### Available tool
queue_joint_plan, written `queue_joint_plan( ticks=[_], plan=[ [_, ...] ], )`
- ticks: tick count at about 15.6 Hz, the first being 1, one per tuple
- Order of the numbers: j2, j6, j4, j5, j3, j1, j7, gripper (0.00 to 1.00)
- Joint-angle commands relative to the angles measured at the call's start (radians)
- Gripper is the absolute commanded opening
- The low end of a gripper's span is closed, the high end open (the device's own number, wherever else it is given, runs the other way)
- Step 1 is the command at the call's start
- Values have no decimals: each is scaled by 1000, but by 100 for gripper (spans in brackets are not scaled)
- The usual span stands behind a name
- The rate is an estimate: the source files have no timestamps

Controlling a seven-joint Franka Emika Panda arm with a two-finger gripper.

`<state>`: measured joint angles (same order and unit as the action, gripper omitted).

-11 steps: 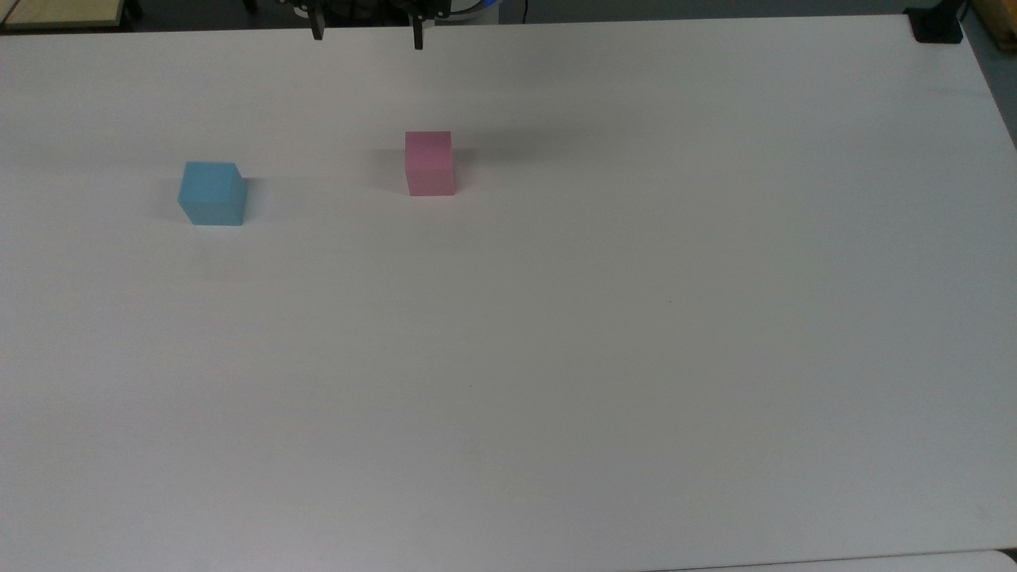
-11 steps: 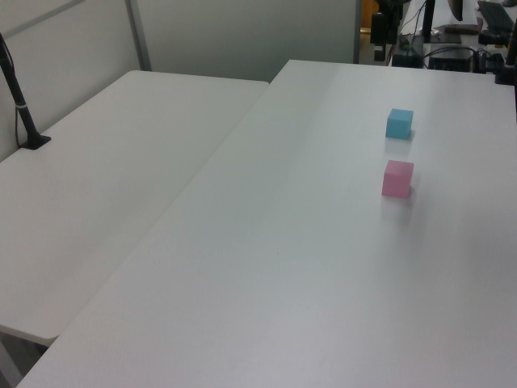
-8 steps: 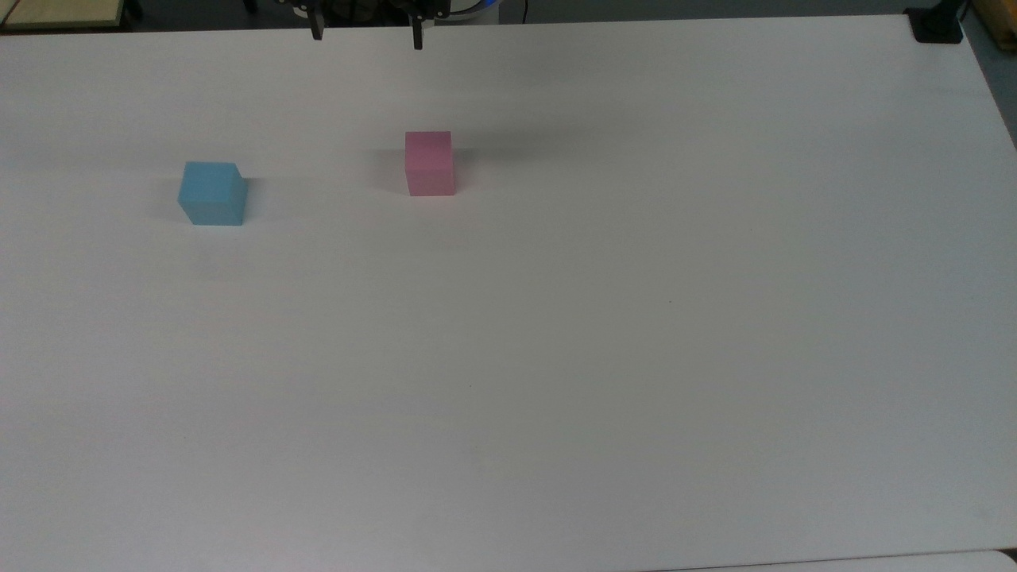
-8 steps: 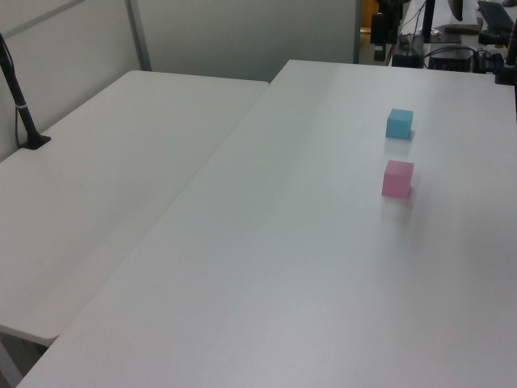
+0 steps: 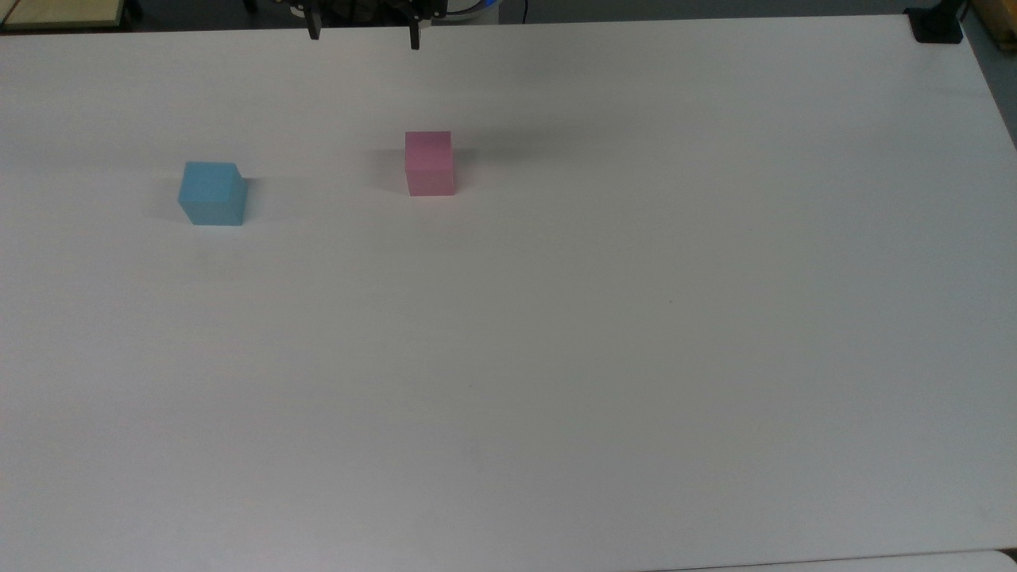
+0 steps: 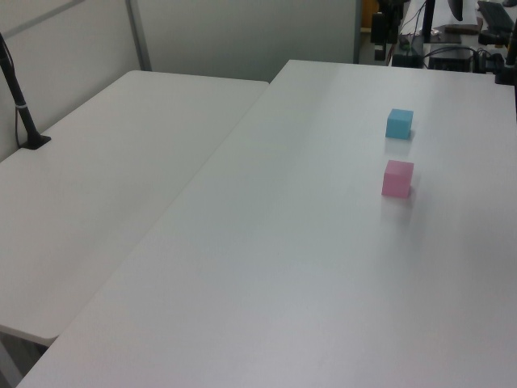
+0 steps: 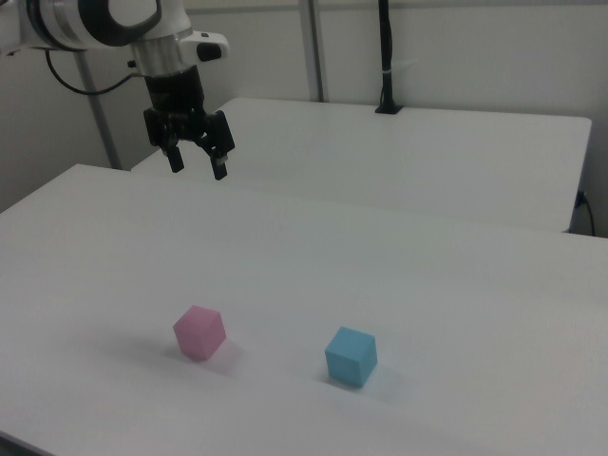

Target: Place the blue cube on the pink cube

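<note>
The blue cube (image 5: 211,194) rests on the white table (image 5: 556,318) at the top view's left, and the pink cube (image 5: 430,163) stands apart to its right. The left view has the blue cube (image 6: 399,124) behind the pink cube (image 6: 397,179). In the right view the pink cube (image 7: 199,332) sits left of the blue cube (image 7: 351,356). My gripper (image 7: 197,165) hangs open high above the table, up and left of the pink cube, holding nothing. Its fingertips (image 5: 414,40) poke in at the top view's upper edge, with the gripper (image 5: 364,38) above the pink cube.
A second white table (image 6: 105,186) adjoins at the left view's left, with a black post (image 6: 20,101) clamped on it. A black clamp (image 5: 936,28) sits at the top view's upper right corner. Cables and equipment (image 6: 452,48) lie beyond the table's far end.
The gripper's fingertips have stayed in place in the top view. Both cubes stay where they were.
</note>
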<state>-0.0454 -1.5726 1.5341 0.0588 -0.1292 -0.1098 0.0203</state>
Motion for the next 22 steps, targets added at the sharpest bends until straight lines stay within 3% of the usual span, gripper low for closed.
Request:
queue_joint_plan(
  ticks=[1, 9, 16, 22],
  plan=[
    [19, 23, 9, -4, -6, -10, 4, 100],
    [16, 22, 8, 1, -16, 5, -11, 100],
    [9, 9, 14, 0, -17, 209, -203, 100],
    [-28, -38, 17, 0, -17, 329, -364, 100]
  ],
)
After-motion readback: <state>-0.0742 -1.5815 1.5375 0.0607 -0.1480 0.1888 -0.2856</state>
